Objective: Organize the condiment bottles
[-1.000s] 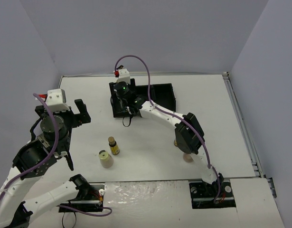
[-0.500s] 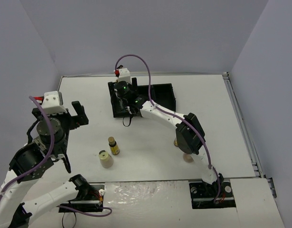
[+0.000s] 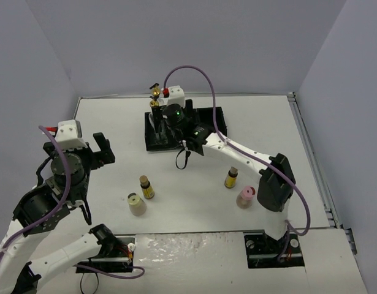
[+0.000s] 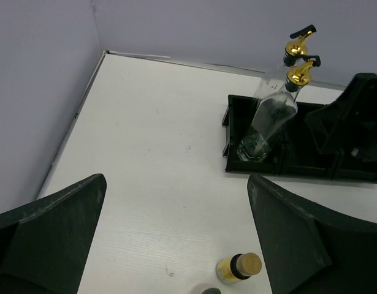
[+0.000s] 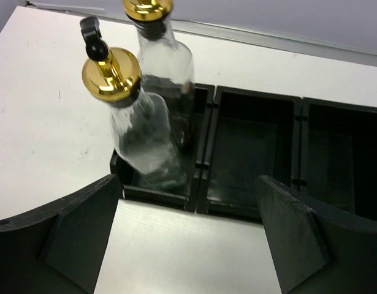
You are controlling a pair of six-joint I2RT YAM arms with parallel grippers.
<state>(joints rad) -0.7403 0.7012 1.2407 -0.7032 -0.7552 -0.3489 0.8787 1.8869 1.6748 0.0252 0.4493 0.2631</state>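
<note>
With both tall glass bottles [image 5: 145, 138] stood in the left compartment of the black tray [image 5: 234, 208] at upper centre, and the right gripper [image 5: 188, 208] and left gripper [image 4: 176, 208] held wide open and empty, placing is judged done, and a descent over one of the four small bottles [image 3: 146, 187] at lower centre is called for next.

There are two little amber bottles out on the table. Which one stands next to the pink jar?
The amber bottle on the right, just beyond the pink jar. The other amber bottle stands by the beige jar, on the left.
</note>
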